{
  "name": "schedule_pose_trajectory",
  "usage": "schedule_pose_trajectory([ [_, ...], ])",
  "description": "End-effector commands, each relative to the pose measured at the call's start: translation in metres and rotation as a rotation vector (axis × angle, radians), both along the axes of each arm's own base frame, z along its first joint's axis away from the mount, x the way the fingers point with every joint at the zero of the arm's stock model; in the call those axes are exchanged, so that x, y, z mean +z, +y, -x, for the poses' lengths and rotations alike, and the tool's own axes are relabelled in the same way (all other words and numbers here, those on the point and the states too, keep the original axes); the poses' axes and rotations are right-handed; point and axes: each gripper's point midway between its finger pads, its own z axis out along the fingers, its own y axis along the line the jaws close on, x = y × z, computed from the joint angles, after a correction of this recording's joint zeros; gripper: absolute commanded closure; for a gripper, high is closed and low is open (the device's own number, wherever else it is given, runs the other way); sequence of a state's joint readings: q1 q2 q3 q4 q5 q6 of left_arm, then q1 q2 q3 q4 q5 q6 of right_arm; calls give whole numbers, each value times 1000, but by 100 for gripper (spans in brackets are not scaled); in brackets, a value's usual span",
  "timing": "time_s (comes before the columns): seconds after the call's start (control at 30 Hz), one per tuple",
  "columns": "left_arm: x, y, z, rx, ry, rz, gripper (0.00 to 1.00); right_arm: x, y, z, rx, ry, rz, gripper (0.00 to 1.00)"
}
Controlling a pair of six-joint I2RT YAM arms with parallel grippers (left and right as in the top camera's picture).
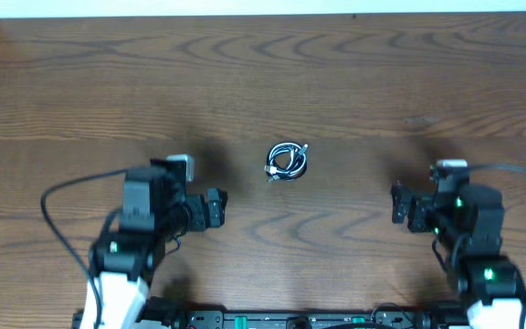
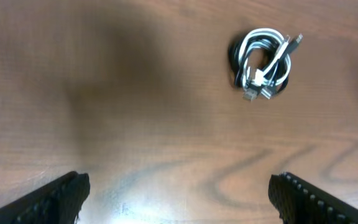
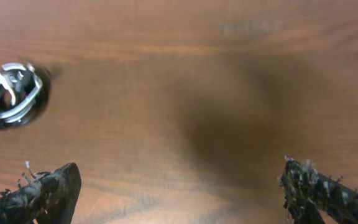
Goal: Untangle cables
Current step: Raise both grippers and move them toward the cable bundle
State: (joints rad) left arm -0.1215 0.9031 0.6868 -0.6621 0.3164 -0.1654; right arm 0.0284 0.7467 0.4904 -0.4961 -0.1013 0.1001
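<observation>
The cables (image 1: pixel 287 162) lie as one small knotted coil, black and white cords wound together with small plug ends poking out, at the middle of the wooden table. In the left wrist view the cables (image 2: pixel 263 59) sit ahead and to the right of my left gripper (image 2: pixel 179 183), which is open and holds nothing. In the right wrist view the cables (image 3: pixel 11 94) appear at the far left, well away from my right gripper (image 3: pixel 180 171), also open with only bare wood between its fingers. From above, the left gripper (image 1: pixel 217 206) and right gripper (image 1: pixel 400 206) flank the coil, both nearer the front.
Thick black arm cords loop out at the left (image 1: pixel 62 196) and right (image 1: pixel 519 174). The arms' base rail (image 1: pixel 290 320) runs along the front edge. The table's back edge (image 1: pixel 263 18) meets a white wall.
</observation>
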Motion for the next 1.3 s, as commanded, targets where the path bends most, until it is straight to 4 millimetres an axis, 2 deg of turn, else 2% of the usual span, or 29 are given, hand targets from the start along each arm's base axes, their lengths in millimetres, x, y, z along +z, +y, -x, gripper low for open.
schedule_pose_trajectory([
  [0.0,19,-4,-8,0,64,9,4,12,0,-12,-7,61,-12,1],
  [0.2,27,1,11,8,232,-26,4,18,-1,-19,21,261,30,1],
  [0.37,25,2,15,9,249,-28,4,29,4,-30,57,265,18,1],
  [0.53,26,1,12,9,237,-25,4,32,12,-31,83,253,-18,1],
  [0.77,33,-1,-4,37,174,1,4,40,19,-41,60,209,-87,1],
  [1.0,45,-6,-25,73,95,54,4,70,43,-66,148,60,-206,1],
  [1.1,47,-6,-27,72,81,56,4,78,48,-71,165,23,-232,1],
  [1.27,48,-7,-28,72,77,57,4,79,47,-72,159,19,-238,1],
])
